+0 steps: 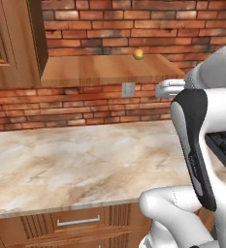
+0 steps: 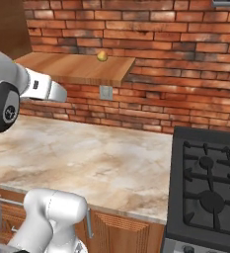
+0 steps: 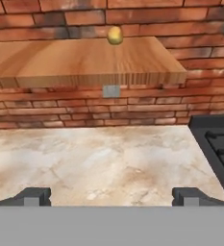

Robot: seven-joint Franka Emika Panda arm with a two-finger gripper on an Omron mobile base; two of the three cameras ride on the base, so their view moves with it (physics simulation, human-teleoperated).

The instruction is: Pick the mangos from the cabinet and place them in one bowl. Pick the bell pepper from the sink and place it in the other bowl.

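Note:
One mango (image 3: 115, 34), small and yellow-orange, lies at the back of the cabinet's wooden shelf board (image 3: 84, 60), close to the brick wall. The same mango (image 1: 138, 54) (image 2: 102, 56) shows in both base views, right of the cabinet door (image 1: 12, 38). My gripper (image 3: 112, 196) is open, its fingertips (image 3: 34, 196) wide apart with nothing between them. It hangs over the countertop, in front of the shelf and lower than the mango. The bowls, the sink and the bell pepper are out of view.
A marble countertop (image 1: 75, 164) runs below the shelf, with a wall outlet (image 3: 111, 91) under the board. A black gas cooktop (image 2: 210, 188) lies at the right. Drawers with metal handles (image 1: 78, 222) sit under the counter edge.

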